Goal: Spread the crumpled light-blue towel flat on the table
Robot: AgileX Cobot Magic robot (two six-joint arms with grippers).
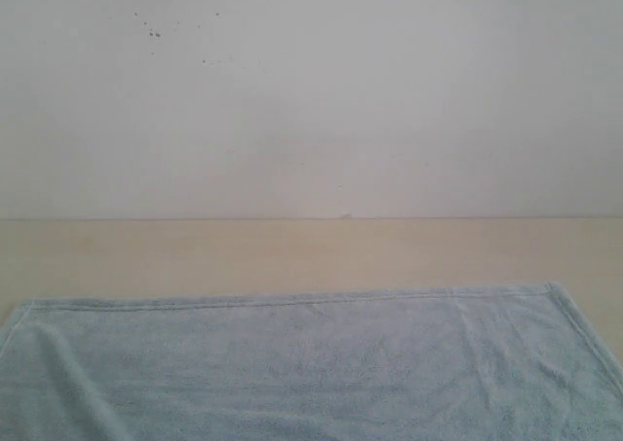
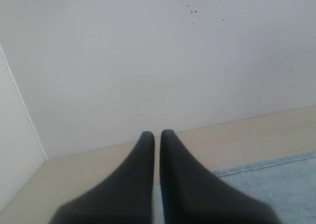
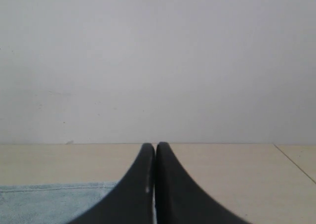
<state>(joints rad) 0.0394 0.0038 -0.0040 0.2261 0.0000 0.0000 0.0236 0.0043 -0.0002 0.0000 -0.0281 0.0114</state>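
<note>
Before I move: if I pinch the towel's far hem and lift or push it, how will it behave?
Probably floppy: the towel is fluffy cloth with a soft fold near its left side, so it should drape. Pushed, it would likely bunch rather than slide on the matte table. Lying flat, it should not roll.

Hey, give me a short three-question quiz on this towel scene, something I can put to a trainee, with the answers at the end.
1. True or false: the left gripper is holding the towel.
2. On the table, the towel's far hem is: A) straight, running along the wall; B) bunched in a heap; C) draped over a gripper.
3. Fill the gap: the right gripper has its jaws ___.
Key: 1 false, it is shut and empty; 2 A; 3 shut.
</note>
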